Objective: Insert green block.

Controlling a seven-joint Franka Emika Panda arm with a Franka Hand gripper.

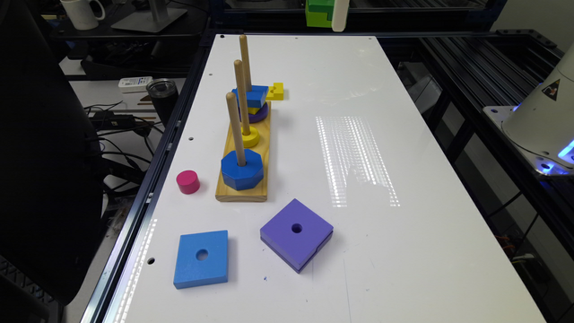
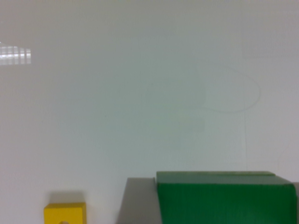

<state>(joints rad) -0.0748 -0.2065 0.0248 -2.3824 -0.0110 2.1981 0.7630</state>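
Green block (image 1: 319,12) at top centre of the exterior view, above the table's (image 1: 403,179) far edge, against the white gripper (image 1: 340,15) — jaw state cannot be told. Wrist view: block (image 2: 226,198) low in frame, yellow block (image 2: 65,213) nearby on the table. Peg board (image 1: 244,157) stands left of centre — blue, yellow, purple pieces stacked on it.

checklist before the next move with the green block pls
1. green block lifted off the table: ok
2. Grip on it secure: cannot tell
3. Block lined up over a peg: not ok; the wrist view has bare table beneath it
4. Upper part of the three pegs free: ok
5. Block's centre hole facing down: cannot tell
6. yellow notched block off the pegs: ok, it lies beside the wooden base
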